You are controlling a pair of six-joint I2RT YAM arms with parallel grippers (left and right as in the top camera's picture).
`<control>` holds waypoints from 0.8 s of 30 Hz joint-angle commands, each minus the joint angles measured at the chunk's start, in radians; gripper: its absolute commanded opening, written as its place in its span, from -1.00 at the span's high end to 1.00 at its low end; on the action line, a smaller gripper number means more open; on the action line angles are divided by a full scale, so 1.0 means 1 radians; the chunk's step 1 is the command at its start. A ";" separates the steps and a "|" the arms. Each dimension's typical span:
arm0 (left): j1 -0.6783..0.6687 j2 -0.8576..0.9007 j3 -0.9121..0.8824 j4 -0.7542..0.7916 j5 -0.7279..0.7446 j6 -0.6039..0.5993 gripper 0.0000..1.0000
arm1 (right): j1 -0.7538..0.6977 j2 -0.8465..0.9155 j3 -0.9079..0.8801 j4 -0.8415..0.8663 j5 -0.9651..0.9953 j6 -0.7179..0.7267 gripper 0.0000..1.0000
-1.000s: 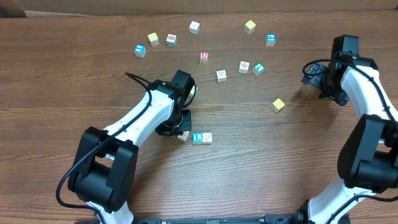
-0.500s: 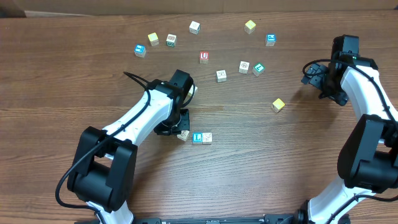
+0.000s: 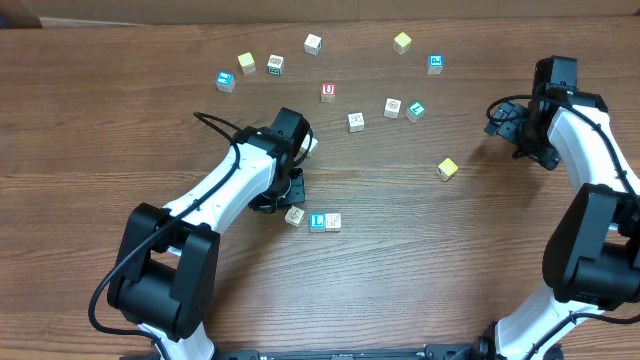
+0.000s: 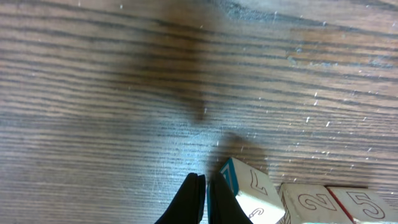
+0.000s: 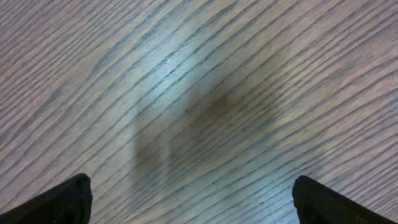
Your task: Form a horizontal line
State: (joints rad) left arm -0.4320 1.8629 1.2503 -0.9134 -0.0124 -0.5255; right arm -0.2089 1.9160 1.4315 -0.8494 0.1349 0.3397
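Your left claw point(image 4: 206, 182) is pressed together, its tips just beside the left end of the horizontal line point(image 3: 318, 220), which lies near the middle of the counter point(image 3: 420, 260); the end cube point(image 4: 249, 193) sits skewed. Side faces read 7, 2, 5 in the left wrist view, and a blue "L" shows from overhead. Your right claw point(image 5: 196, 205) stands spread over wood, well apart from it.

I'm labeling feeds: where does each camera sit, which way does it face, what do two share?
Overhead: above the table, facing straight down at scattered blocks; left arm, right arm show.
Left wrist: on the left arm, facing the table; shut left hand shows.
Right wrist: on the right arm, facing bare wood; open right hand shows.
Shared: overhead and left wrist see the row of blocks.
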 commanded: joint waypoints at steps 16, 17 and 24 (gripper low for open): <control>-0.046 0.009 -0.004 -0.017 0.005 -0.033 0.91 | -0.001 -0.021 0.021 0.004 0.006 -0.001 -1.00; -0.046 0.009 -0.004 -0.017 0.004 -0.033 0.91 | -0.001 -0.021 0.021 0.004 0.006 -0.001 -1.00; -0.045 0.009 -0.004 -0.024 0.003 -0.032 0.88 | -0.001 -0.021 0.021 0.004 0.006 -0.001 -1.00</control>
State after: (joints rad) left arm -0.4717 1.8629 1.2503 -0.9306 -0.0116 -0.5465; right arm -0.2089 1.9160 1.4315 -0.8494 0.1349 0.3393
